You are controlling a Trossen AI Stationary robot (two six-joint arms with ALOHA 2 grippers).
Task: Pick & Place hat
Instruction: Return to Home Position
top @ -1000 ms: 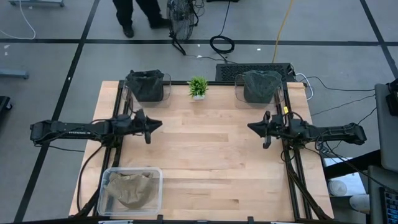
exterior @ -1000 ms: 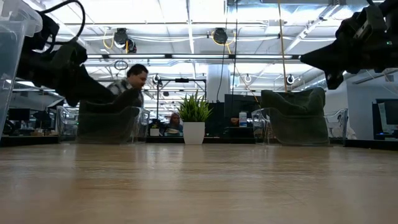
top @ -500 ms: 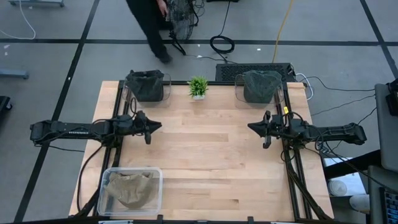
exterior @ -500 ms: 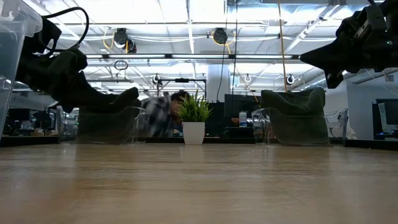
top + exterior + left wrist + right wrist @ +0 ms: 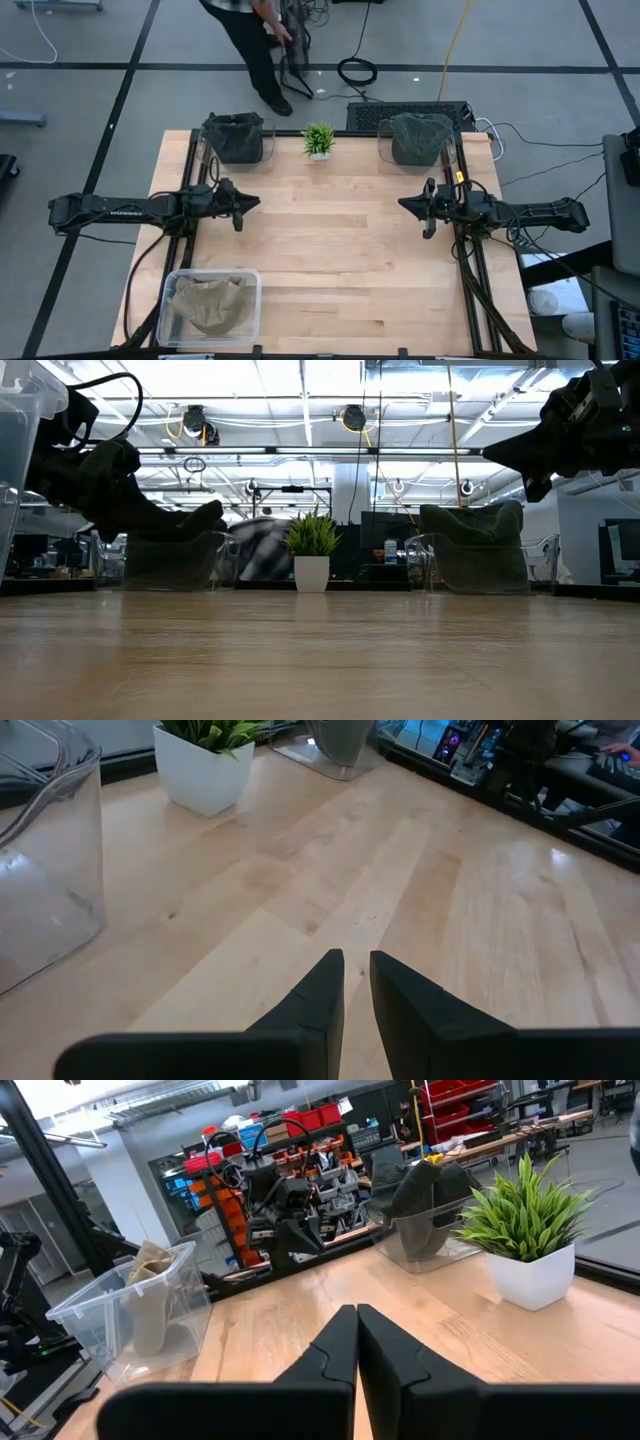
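Two dark grey hats sit in clear bins at the far edge, one on the left and one on the right. A tan hat lies in a clear bin at the near left; it also shows in the right wrist view. My left gripper hovers above the table's left half, empty, with a narrow gap between its fingertips. My right gripper hovers above the right half, shut and empty.
A small potted plant stands at the middle of the far edge, between the two far bins. A person walks on the floor beyond the far edge. Bare wood lies between the arms.
The person beyond the far edge has walked toward the right. My left arm has sunk a little in the low view. The hats have kept still.
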